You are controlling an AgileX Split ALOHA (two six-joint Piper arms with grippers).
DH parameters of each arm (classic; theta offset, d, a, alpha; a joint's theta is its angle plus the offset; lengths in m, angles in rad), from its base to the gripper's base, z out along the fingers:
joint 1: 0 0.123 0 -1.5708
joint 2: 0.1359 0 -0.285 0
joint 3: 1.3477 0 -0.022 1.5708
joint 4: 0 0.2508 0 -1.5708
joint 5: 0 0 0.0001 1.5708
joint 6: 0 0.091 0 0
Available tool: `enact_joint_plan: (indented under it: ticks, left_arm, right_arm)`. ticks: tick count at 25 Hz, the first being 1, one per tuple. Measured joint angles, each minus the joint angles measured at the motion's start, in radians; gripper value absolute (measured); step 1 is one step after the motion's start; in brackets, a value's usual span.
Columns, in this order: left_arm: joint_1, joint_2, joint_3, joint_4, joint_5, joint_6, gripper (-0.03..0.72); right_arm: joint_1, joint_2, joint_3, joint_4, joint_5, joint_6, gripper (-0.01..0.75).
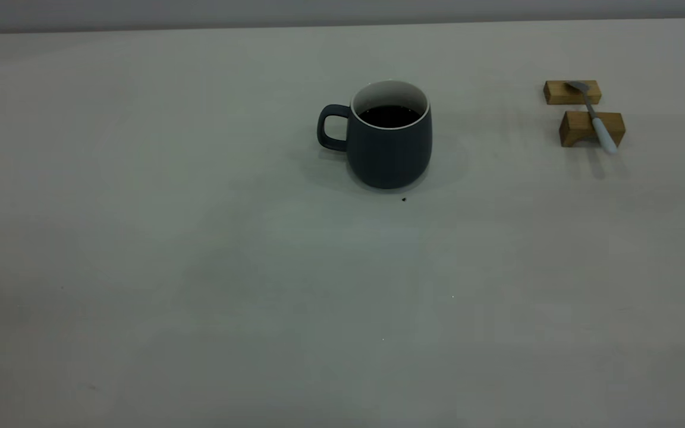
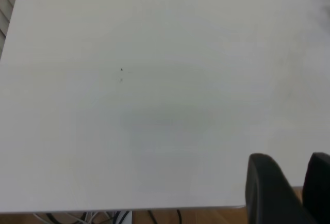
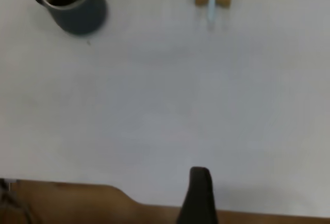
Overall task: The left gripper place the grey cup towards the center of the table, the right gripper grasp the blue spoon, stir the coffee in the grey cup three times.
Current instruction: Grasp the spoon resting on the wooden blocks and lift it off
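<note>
The grey cup (image 1: 390, 148) stands upright near the middle of the table (image 1: 259, 297), its handle toward the left arm's side, with dark coffee (image 1: 389, 116) inside. The blue spoon (image 1: 598, 119) lies across two wooden blocks at the far right, untouched. In the right wrist view the cup (image 3: 77, 7) and spoon (image 3: 211, 2) lie far off. Neither gripper shows in the exterior view. My left gripper (image 2: 291, 157) hangs over the table's near edge, fingers slightly apart, holding nothing. My right gripper (image 3: 200, 172) also sits at the table edge, open, with only one dark finger showing.
Two tan wooden blocks (image 1: 572, 92) (image 1: 580, 128) carry the spoon at the back right. A tiny dark speck (image 1: 404, 199) lies just in front of the cup. Wooden floor and cables show beyond the table edge (image 2: 103, 211) in the left wrist view.
</note>
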Motion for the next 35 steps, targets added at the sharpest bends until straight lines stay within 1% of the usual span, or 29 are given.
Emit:
enact_joint_plan:
  ticks: [7, 12, 20, 22, 29, 35]
  left_arm:
    - [0.000, 0.000, 0.000, 0.000, 0.000, 0.000, 0.243]
    - [0.000, 0.000, 0.000, 0.000, 0.000, 0.000, 0.243]
    - [0.000, 0.000, 0.000, 0.000, 0.000, 0.000, 0.243]
    - [0.000, 0.000, 0.000, 0.000, 0.000, 0.000, 0.243]
    - [0.000, 0.000, 0.000, 0.000, 0.000, 0.000, 0.243]
    - [0.000, 0.000, 0.000, 0.000, 0.000, 0.000, 0.243]
  right_arm:
    - [0.000, 0.460, -0.141, -0.001, -0.129, -0.049, 0.723]
    - [0.001, 0.731, -0.215, 0.022, -0.208, -0.095, 0.713]
    - [0.080, 1.082, -0.272, 0.016, -0.378, -0.101, 0.707]
    - [0.088, 1.178, -0.301, 0.016, -0.408, -0.101, 0.704]
    - [0.089, 1.458, -0.461, 0.008, -0.438, -0.101, 0.700]
    - [0.089, 1.601, -0.598, -0.037, -0.447, -0.102, 0.695]
